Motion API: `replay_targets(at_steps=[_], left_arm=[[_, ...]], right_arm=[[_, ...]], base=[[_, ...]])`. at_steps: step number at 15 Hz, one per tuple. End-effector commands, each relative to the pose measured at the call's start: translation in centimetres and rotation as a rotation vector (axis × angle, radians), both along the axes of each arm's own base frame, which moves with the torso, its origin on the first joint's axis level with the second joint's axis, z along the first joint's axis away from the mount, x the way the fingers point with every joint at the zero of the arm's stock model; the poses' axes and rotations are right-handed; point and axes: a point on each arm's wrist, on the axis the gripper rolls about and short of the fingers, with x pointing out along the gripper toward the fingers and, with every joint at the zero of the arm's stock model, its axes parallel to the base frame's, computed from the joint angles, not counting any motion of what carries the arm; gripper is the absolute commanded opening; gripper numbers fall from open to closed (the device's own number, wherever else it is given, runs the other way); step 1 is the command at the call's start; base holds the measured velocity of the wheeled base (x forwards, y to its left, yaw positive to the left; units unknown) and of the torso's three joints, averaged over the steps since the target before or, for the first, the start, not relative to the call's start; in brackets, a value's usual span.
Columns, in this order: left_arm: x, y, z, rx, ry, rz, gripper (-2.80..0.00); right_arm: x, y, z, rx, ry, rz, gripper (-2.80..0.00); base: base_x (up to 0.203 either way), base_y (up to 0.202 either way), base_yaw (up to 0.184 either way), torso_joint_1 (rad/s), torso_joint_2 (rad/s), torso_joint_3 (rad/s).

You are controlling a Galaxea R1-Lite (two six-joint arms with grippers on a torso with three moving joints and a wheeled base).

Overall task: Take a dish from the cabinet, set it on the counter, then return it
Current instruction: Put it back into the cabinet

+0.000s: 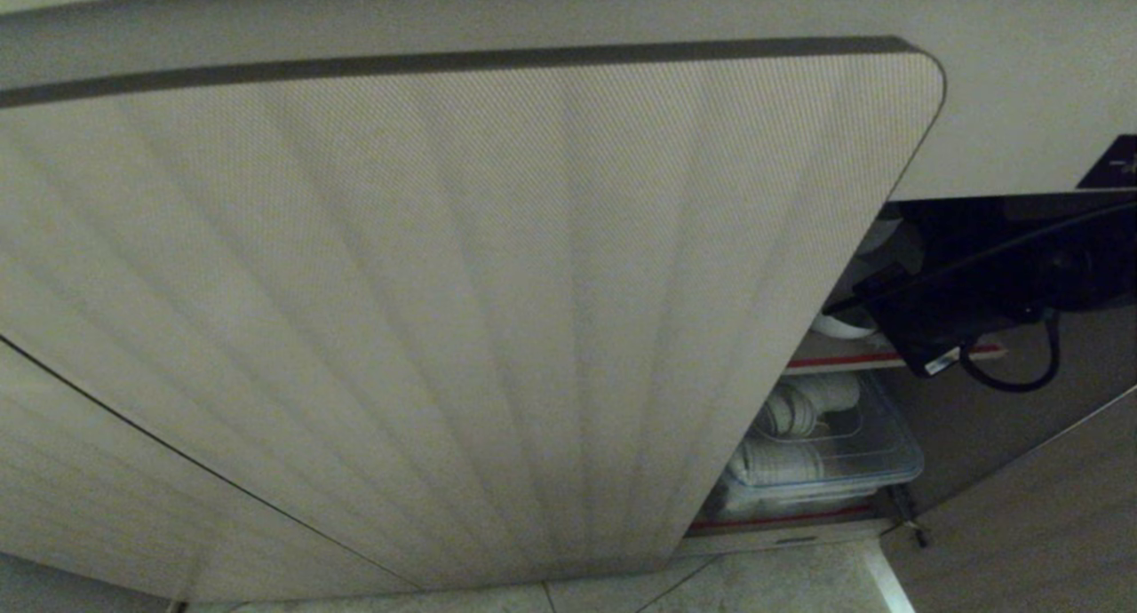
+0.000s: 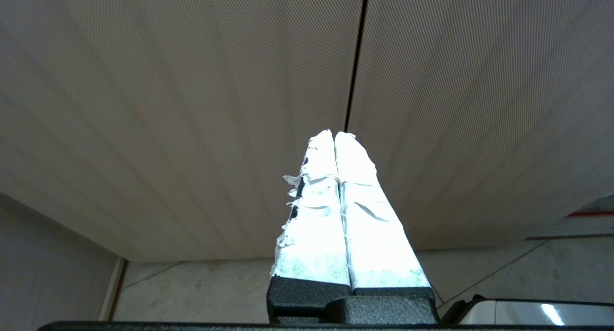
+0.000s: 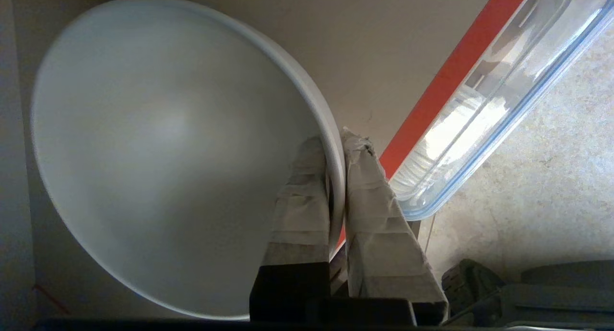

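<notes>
Beige fluted panelling is filling most of the head view: one door of the cabinet (image 1: 462,311) is standing closed, its ribs fanning downward, and pale floor tiles (image 1: 764,586) are showing beneath its lower edge. Above it the rounded front of the counter (image 1: 1021,80) is running across the top of that view. Past the door's right edge the cabinet's interior is showing, with a shelf (image 1: 844,361) whose front edge is red and, on the level below, a clear plastic box (image 1: 853,453) with a blue-trimmed rim holding white crockery.

Reaching into that opening from the right is the robot's dark right arm (image 1: 986,275), a black cable looping under it. In the right wrist view the right gripper (image 3: 336,144) is pinching the rim of the dish (image 3: 168,148), one tape-wrapped finger inside the white bowl and the other outside, with the rim between them. The dish is sitting tilted over the brown shelf surface just inside the red edge; whether it is resting on the shelf cannot be told.

Parked low outside the cabinet, the left gripper (image 2: 334,134) is pointing nearly level toward the closed fluted doors, its two white-taped fingers (image 2: 312,216) pressing flat together with nothing between them
</notes>
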Motion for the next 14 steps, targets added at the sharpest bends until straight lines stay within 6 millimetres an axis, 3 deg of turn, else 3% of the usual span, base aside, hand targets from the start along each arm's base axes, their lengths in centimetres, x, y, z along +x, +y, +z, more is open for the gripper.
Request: replay_targets(at_steps=[1,7,8,14], left_arm=[[0.00,0.00,0.00,-0.001,0.000,0.000,-2.80],[0.00,0.00,0.00,-0.001,0.000,0.000,-2.80],[0.00,0.00,0.00,-0.001,0.000,0.000,-2.80],[0.00,0.00,0.00,-0.001,0.000,0.000,-2.80]], right_arm=[[0.08,0.02,-0.08,0.004,0.003,-0.005,-2.80],[0.18,0.04,0.24,0.008,-0.008,-0.005,-2.80],[0.17,0.04,0.23,0.008,-0.007,-0.003,0.00],[0.20,0.01,0.28,-0.001,-0.011,-0.017,0.00]], base=[[0.000,0.000,0.000,0.000,0.00,0.000],[0.000,0.000,0.000,0.000,0.00,0.000],[0.000,0.000,0.000,0.000,0.00,0.000],[0.000,0.000,0.000,0.000,0.00,0.000]])
